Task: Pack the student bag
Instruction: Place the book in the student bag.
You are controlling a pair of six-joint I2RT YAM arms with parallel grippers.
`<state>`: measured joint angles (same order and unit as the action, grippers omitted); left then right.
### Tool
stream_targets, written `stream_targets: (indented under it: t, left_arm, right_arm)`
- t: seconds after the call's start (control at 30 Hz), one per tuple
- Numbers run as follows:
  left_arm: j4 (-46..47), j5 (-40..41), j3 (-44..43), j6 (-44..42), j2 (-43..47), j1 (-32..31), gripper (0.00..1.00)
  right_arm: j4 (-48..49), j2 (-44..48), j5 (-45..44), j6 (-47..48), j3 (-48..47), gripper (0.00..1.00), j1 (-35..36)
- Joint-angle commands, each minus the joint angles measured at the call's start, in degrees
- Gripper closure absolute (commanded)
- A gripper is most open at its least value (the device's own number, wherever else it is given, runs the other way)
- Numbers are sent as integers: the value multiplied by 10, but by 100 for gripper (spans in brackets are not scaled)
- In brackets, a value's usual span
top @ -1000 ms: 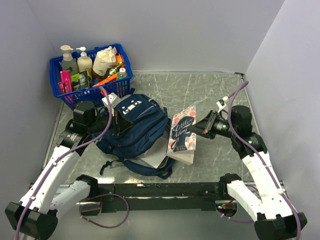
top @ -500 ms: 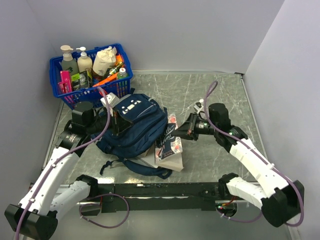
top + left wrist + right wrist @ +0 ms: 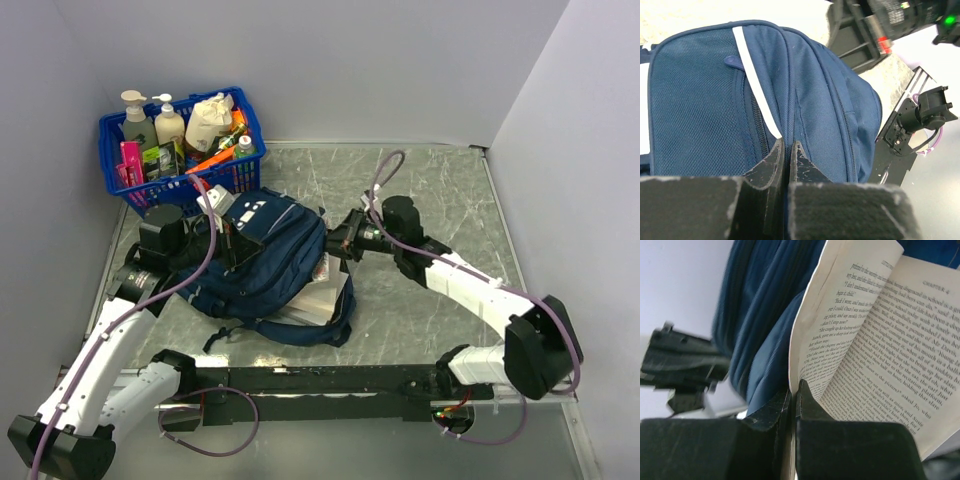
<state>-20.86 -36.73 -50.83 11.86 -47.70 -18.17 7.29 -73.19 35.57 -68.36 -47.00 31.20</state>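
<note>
The navy student bag (image 3: pixel 265 265) lies on the table with its mouth facing right. My left gripper (image 3: pixel 232 238) is shut on the bag's top fabric (image 3: pixel 788 142) and holds it up. My right gripper (image 3: pixel 338 243) is shut on the cover and first pages of a paperback book (image 3: pixel 875 325). The book hangs open with printed pages showing, right at the bag's mouth (image 3: pixel 765 335). In the top view the book (image 3: pixel 322 285) lies partly inside the opening, on top of a grey book.
A blue plastic basket (image 3: pixel 250 125) with bottles and packets stands at the back left, just behind the bag. The bag's straps (image 3: pixel 300 335) trail toward the near table edge. Grey walls close in the back and both sides.
My right gripper has swung left with the book, from the table's right side to the bag's mouth. The book has opened and gone partly into the bag. The left gripper has stayed in place.
</note>
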Motion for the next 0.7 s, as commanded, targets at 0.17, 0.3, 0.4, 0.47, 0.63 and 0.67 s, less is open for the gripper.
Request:
stream_targets:
  t: [0.17,0.3,0.4,0.47,0.63,0.67]
  left_arm:
    - [109,-62,-27,22,33,-4,99]
    - [125,-65,-20,29,29,-4,99]
    - [129,-67,-23,32,22,-4,99]
    - [124,-67,-26,30,18,-4,99]
    - [121,-68,-20,32,17,-4,99]
    - [122,-68,-17,33,17,-4,99]
  right_arm:
    - [68,-104,-82,43,-70,100,76]
    - [10,-157,-62,67,-97,100,103]
    - [-19,-177,-54,82,-95,78,99]
    - [-57,-178,-52,96,-98,71,99]
    - [-85,-104,-66,119,-51,59,84]
    - [-96,-90,-79,125,-47,57,77]
